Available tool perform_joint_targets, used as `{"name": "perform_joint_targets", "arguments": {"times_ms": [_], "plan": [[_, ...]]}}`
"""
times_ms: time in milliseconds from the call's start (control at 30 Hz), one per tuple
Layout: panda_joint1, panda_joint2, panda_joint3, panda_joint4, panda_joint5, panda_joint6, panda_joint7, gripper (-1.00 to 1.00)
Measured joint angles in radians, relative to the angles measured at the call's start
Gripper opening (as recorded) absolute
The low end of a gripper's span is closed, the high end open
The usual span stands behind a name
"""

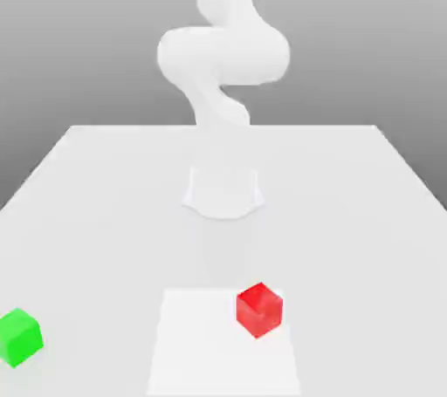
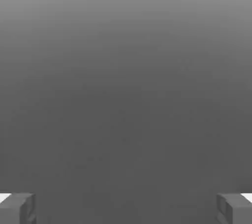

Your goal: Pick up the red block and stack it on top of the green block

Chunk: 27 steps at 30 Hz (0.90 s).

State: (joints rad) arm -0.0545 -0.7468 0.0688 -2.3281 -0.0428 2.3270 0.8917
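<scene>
The red block (image 1: 259,309) sits on the white table (image 1: 96,212) near its front edge, a little toward the exterior view's right. The green block (image 1: 19,336) rests at the front on the exterior view's far left, well apart from the red one. The white arm (image 1: 223,55) rises from its base (image 1: 223,191) at the middle of the table and bends upward out of the picture. In the hand view my gripper (image 2: 126,208) is open, its two grey fingertips (image 2: 17,208) far apart with nothing between them, against a plain grey background.
A brighter white square patch (image 1: 201,352) lies flat on the table at the front centre, and the red block stands on its far corner on the exterior view's right. The table's edges run along the back and both sides.
</scene>
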Motion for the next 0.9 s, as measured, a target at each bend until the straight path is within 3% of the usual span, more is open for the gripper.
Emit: {"name": "perform_joint_targets", "arguments": {"times_ms": [433,700,900], "plan": [[-0.248,0.316,0.279,-0.142,-0.221,0.127,0.477,0.0],[-0.332,0.515,0.355,-0.227,-0.332,0.2,0.747,0.0],[-0.355,0.64,0.374,-0.294,-0.356,0.266,0.909,0.0]]}}
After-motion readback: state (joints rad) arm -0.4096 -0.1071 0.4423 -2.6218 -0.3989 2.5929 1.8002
